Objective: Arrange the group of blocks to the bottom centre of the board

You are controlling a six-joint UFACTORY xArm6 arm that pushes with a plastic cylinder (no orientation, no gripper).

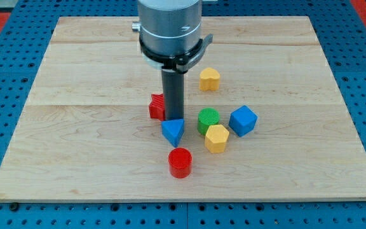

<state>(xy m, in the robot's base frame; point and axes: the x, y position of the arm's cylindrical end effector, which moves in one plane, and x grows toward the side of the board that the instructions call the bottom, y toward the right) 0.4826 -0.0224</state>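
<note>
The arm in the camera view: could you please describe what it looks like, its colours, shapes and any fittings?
The arm comes in from the view's top as a broad, pale grey metallic cylinder. A black ring with small clamp-like tabs on either side bands its lower edge. Below that hangs a straight, dark, almost black rod, much narrower than the cylinder. No cables, labels or markings are visible. My tip is the rod's plain lower end.

no readable text, no labels, no brand marks, no numbers, no signs on anything in view

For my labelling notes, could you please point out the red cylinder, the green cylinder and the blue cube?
red cylinder (180, 161): camera view, middle of its side wall.
green cylinder (208, 118): camera view, its round top face.
blue cube (243, 121): camera view, centre of its visible faces.
</note>
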